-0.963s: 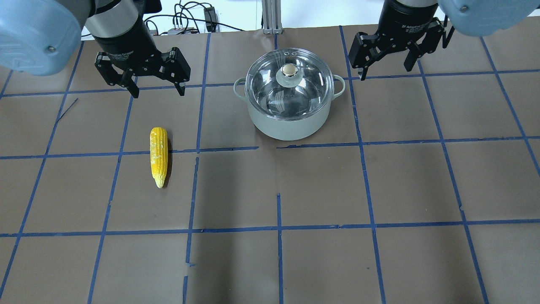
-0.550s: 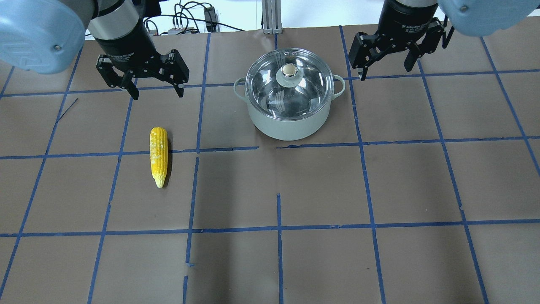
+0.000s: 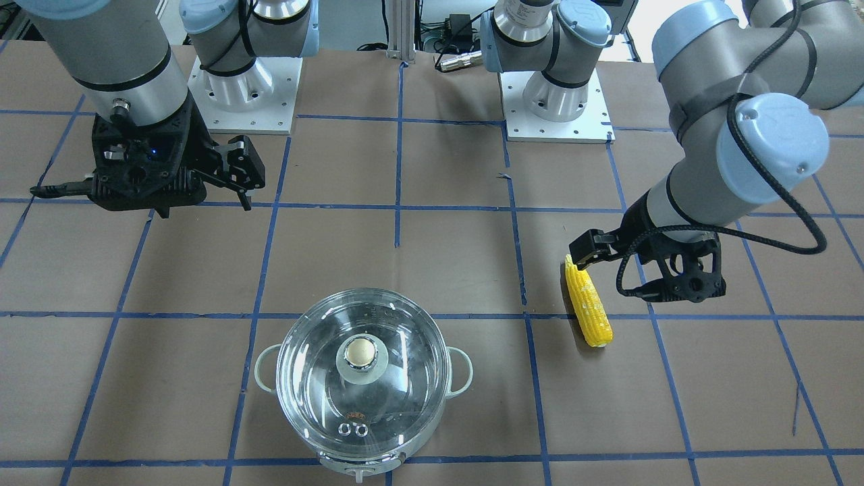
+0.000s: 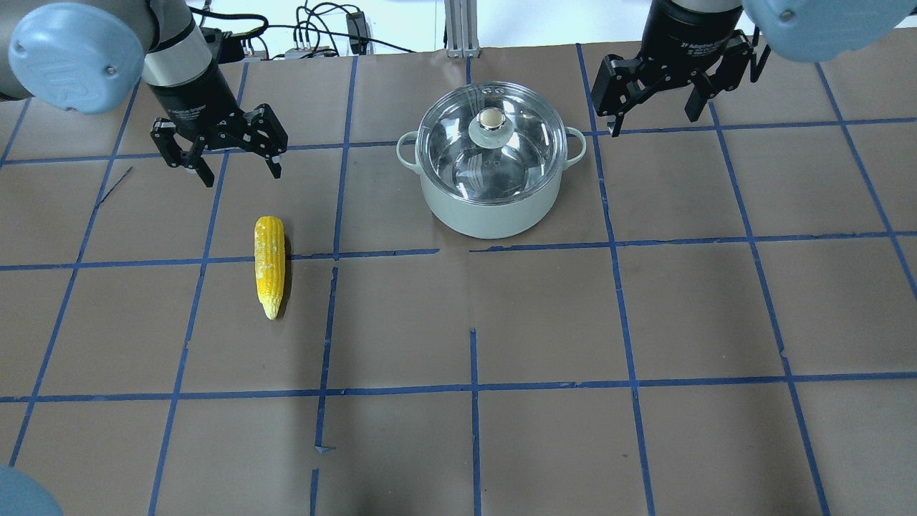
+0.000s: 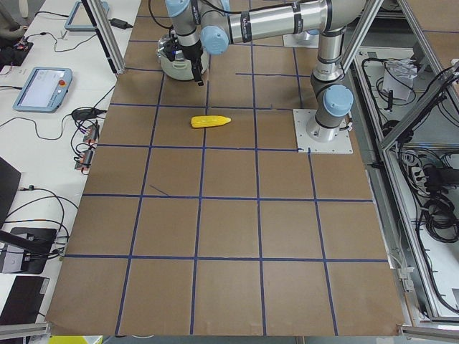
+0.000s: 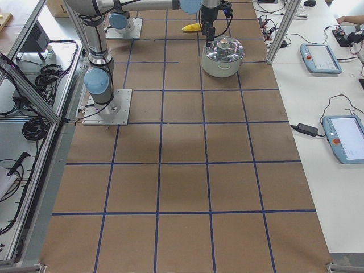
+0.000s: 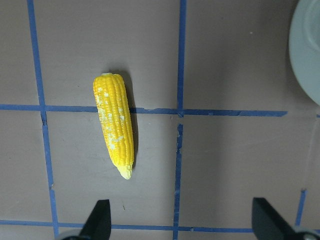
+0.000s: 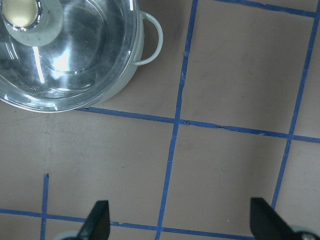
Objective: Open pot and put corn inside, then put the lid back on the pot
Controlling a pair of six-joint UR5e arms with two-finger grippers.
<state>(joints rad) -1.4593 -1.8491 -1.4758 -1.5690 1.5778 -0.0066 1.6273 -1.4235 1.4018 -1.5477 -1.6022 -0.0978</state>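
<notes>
The pot [image 4: 494,211] stands at the table's far middle, pale grey-green outside and shiny inside, with the glass lid [image 4: 458,147] on it. The yellow corn [image 4: 270,266] lies flat to the left, pointed end toward the near side. My left gripper [image 4: 242,175] hangs open and empty above the table, just beyond the corn's blunt end. In the left wrist view the corn [image 7: 115,125] lies ahead of the open fingers. My right gripper [image 4: 653,120] is open and empty to the right of the pot. In the right wrist view the lid [image 8: 75,60] is at upper left.
The table is brown paper with a blue tape grid [image 4: 473,387]. The arm bases [image 3: 243,94] stand at the robot's side of the table. Cables and an aluminium post [image 4: 458,29] lie beyond the far edge. Operator tables with tablets [image 6: 321,57] run along the side.
My left gripper has moved left and down toward the table, nearer the corn, still open. The right gripper, pot, lid and corn have not moved.
</notes>
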